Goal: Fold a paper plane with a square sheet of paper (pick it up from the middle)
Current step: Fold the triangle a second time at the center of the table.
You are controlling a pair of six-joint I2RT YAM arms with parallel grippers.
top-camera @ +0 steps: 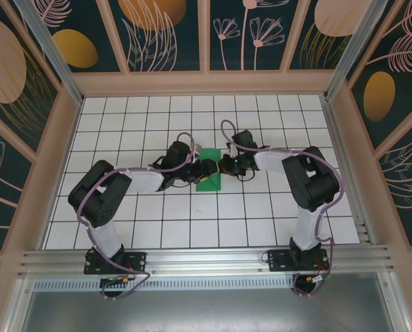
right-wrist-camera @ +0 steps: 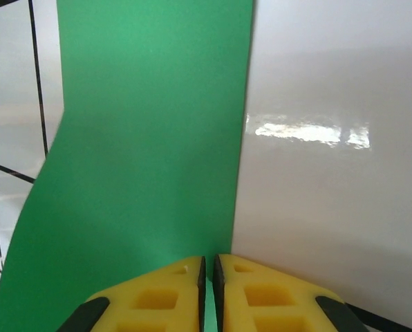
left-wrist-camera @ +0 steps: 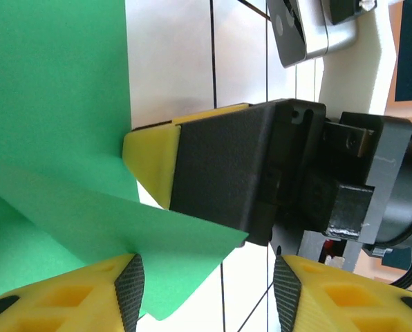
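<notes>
Right gripper (right-wrist-camera: 209,266) slightly open at paper (right-wrist-camera: 144,138), strip extending ahead

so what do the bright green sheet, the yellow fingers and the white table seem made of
Bright green sheet: thin matte paper; it creases and curls. Yellow fingers: probably moulded plastic, with hollow pockets and black textured pads. White gridded table: hard, glossy, reflecting light; material unclear.

Green sheet (top-camera: 209,181) half hidden under left gripper (top-camera: 194,171) and right gripper (top-camera: 225,167), folds too small to read. Ahead of the right gripper's fingers (right-wrist-camera: 164,294) it runs off frame.
</notes>
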